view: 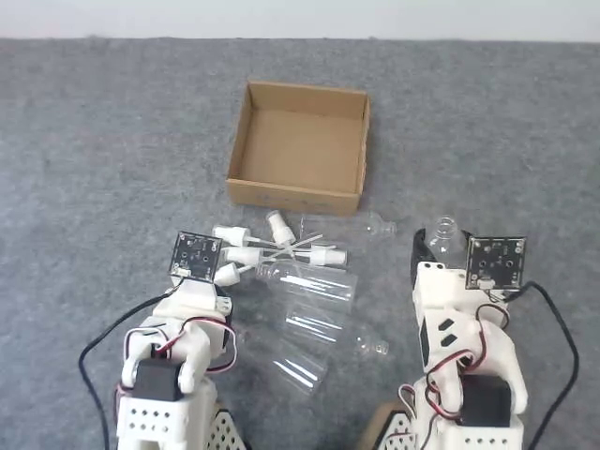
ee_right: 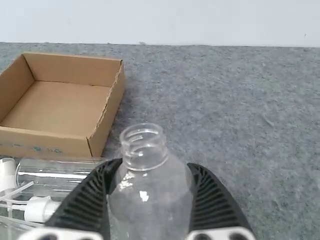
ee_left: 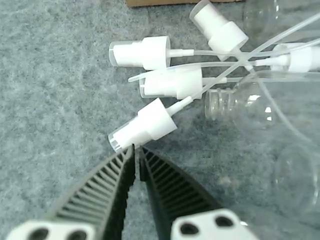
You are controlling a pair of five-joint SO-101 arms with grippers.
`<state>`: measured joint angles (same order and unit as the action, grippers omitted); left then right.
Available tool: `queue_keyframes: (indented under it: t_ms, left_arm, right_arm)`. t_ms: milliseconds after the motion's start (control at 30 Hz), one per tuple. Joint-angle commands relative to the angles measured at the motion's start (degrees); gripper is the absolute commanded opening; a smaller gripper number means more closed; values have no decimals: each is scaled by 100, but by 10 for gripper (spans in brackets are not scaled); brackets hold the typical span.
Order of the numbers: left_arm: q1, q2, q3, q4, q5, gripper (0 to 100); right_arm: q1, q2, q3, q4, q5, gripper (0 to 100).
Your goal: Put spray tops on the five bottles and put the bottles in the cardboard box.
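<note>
- The left pincer [ee_left: 137, 148] is hanging low over the grey counter [ee_left: 45, 100]. Its jaws are almost touching and gripping nothing, and its tips are sitting right at the nearest spray top [ee_left: 145, 125].
- Four more spray tops [ee_left: 145, 52] and bare bottles [ee_left: 265, 102] are lying tangled just beyond that one.
- The right pincer [ee_right: 152, 165] is clamping a clear bottle [ee_right: 144, 145] by its shoulders, with the uncapped neck poking out past the fingertips.
- The cardboard box [ee_right: 107, 117] is sitting open ahead of this pincer, toward the left arm's side. Bare counter is stretching away on the outer side.
</note>
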<state>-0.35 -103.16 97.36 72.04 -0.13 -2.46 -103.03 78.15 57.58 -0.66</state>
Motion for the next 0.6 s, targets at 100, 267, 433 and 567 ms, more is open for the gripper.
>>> queue_keyframes:
  t_ms: [100,267,433,567]
  left_arm:
    - [18,-123,-119,26,53,14]
    - [-35,-123,-629,229,44,14]
    - [9,-123,-1543,492,79,14]
    - [-9,-132,-2360,1125,53,14]
  right_arm:
    - [48,-75,-62,-145,-44,9]
    - [48,-75,-62,-145,-35,9]
    - [48,-75,-62,-136,-35,9]
    - [48,-75,-62,-127,-26,9]
